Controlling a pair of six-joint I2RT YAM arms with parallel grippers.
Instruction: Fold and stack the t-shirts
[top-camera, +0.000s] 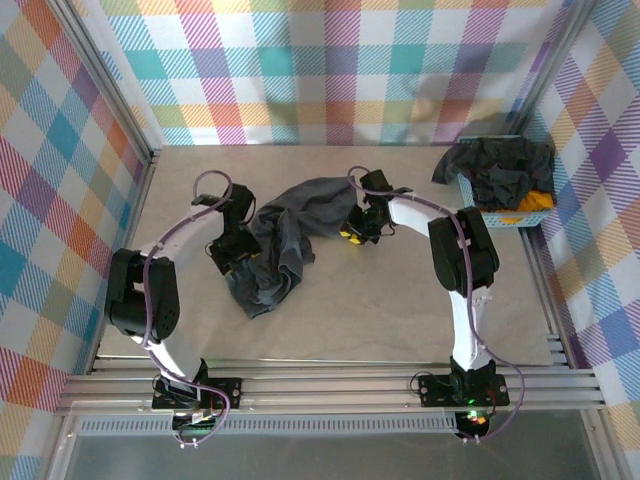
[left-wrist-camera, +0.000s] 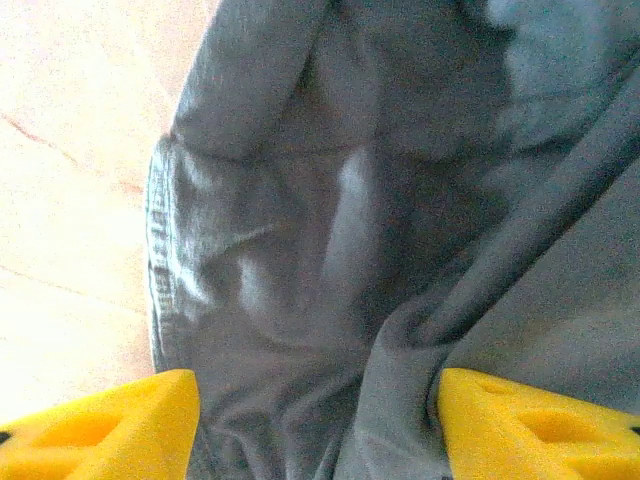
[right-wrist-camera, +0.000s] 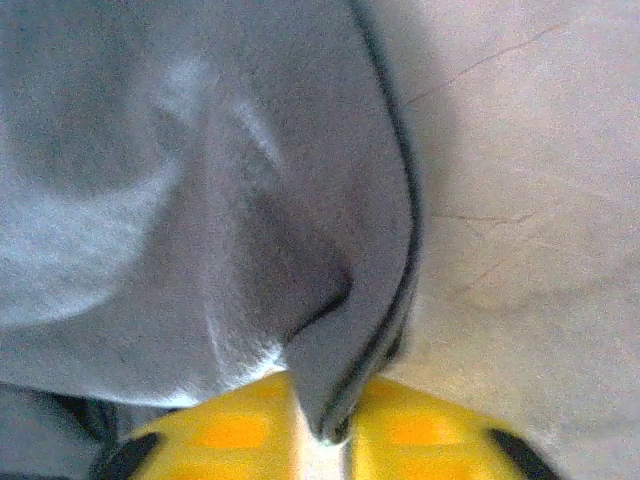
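A plain dark grey t-shirt (top-camera: 290, 235) lies crumpled across the middle of the table, stretched between both arms. My left gripper (top-camera: 238, 250) sits at its left side. In the left wrist view its yellow fingers (left-wrist-camera: 110, 430) stand wide apart with folds of the t-shirt (left-wrist-camera: 380, 250) lying between them. My right gripper (top-camera: 352, 228) is at the shirt's right end, shut on a hemmed edge of the t-shirt (right-wrist-camera: 340, 370), which is pinched between its yellow pads (right-wrist-camera: 230, 435).
A light blue basket (top-camera: 510, 212) at the back right holds more dark shirts (top-camera: 505, 165) and an orange-yellow one (top-camera: 520, 203). Checked curtains wall in the table on three sides. Bare tabletop (top-camera: 400, 310) lies in front of the shirt.
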